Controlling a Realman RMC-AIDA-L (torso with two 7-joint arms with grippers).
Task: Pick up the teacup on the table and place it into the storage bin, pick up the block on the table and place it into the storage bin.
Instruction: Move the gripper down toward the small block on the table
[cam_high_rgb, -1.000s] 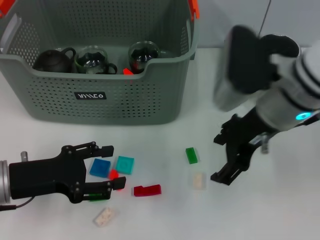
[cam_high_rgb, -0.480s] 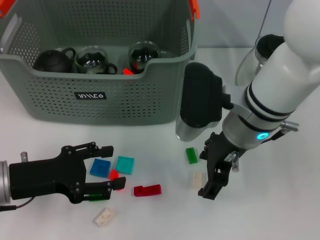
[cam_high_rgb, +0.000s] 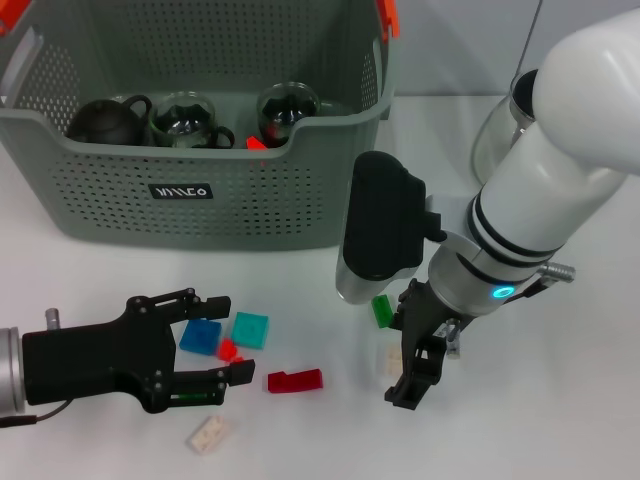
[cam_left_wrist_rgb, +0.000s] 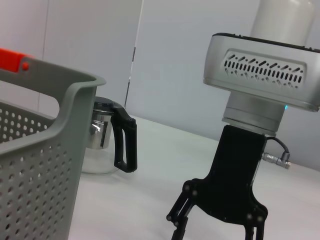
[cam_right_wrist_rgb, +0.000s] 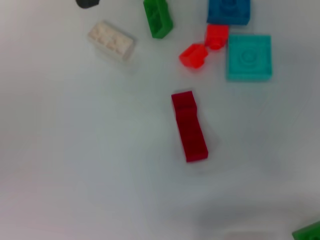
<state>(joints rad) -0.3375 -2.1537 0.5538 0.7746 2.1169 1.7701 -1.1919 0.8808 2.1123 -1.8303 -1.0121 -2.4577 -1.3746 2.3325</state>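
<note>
White table holds the bin, teacups already inside. Blocks lie loose in front of it; both the left gripper and right gripper are spread, empty.

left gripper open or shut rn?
Open. In the head view the left gripper lies low over the table with its fingers spread apart, a small red block and a blue block in the gap, nothing clamped.
</note>
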